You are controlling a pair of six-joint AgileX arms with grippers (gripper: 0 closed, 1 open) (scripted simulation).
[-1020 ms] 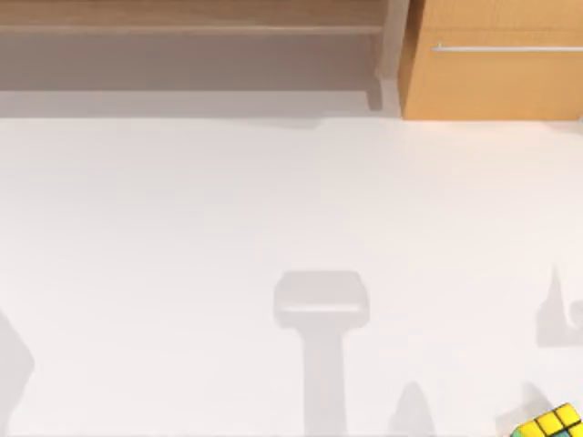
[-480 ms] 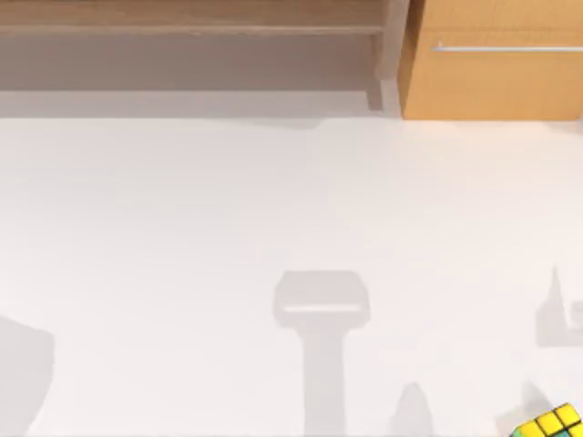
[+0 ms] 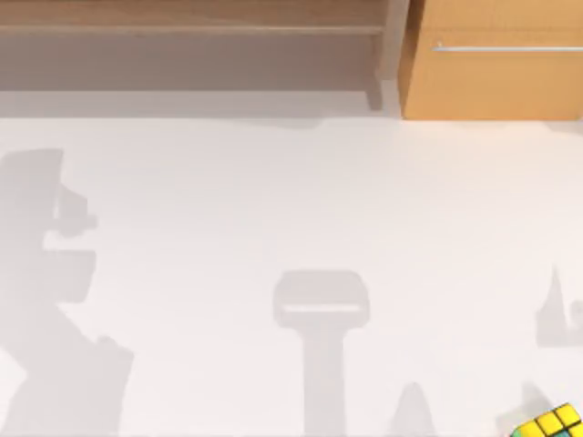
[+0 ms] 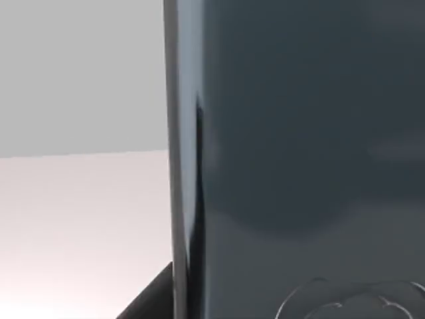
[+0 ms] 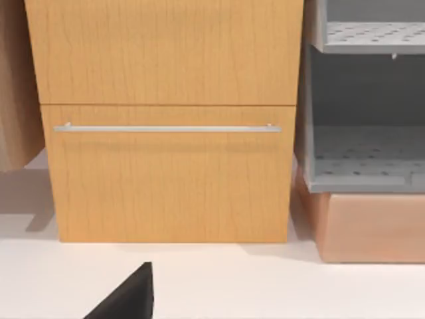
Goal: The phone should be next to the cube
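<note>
Cube (image 3: 550,424) at near right table (image 3: 273,200) edge; phone (image 4: 299,146), dark slab, close before left wrist camera, likely carried; jaw states: cannot tell; placement beside cube pending.

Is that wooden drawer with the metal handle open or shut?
Shut, it seems: the light wooden drawer front sits flush below the panel above it, its silver bar handle level, with no gap showing.

White table (image 3: 273,209), soft grey shadows cast across it; wooden drawer cabinet (image 5: 169,119) with a slim metal handle (image 5: 166,128) at the table's far right; grey perforated shelving (image 5: 365,100) on a tan base beside it; low wooden shelf (image 3: 191,27) at far left
</note>
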